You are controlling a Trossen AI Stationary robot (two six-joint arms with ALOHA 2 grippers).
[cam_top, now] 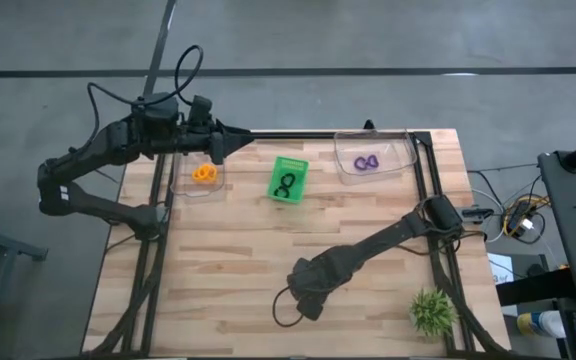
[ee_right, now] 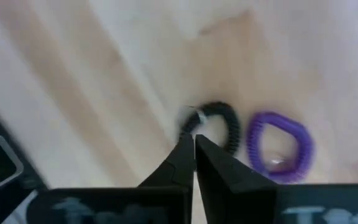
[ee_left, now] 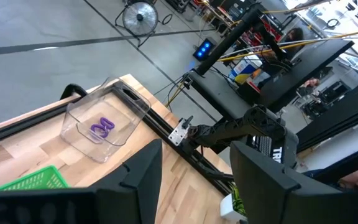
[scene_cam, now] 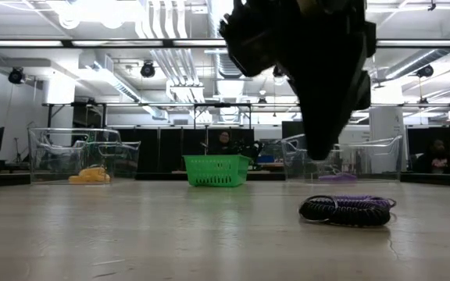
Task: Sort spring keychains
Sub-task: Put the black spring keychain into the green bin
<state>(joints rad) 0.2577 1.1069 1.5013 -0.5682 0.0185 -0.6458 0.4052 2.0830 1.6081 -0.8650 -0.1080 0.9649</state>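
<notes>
Near the green basket (cam_top: pixel 288 180), toward the plant (cam_top: pixel 432 311) | right gripper (ee_right: pixel 194 144) shut, empty above black keychain (ee_right: pixel 219 124), purple keychain (ee_right: pixel 279 147) beside | left gripper (cam_top: pixel 218 143) open over orange keychains (cam_top: pixel 204 174), parked.

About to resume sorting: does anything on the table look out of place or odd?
Two spring keychains, a black one and a purple one, lie loose on the table below the right gripper, whose fingers are shut on nothing.

A spiky green plant (cam_top: pixel 432 311) is sitting on the wooden bench (cam_top: pixel 238 250), near the right end effector (cam_top: pixel 309 302); people are sitting far beyond it.
</notes>
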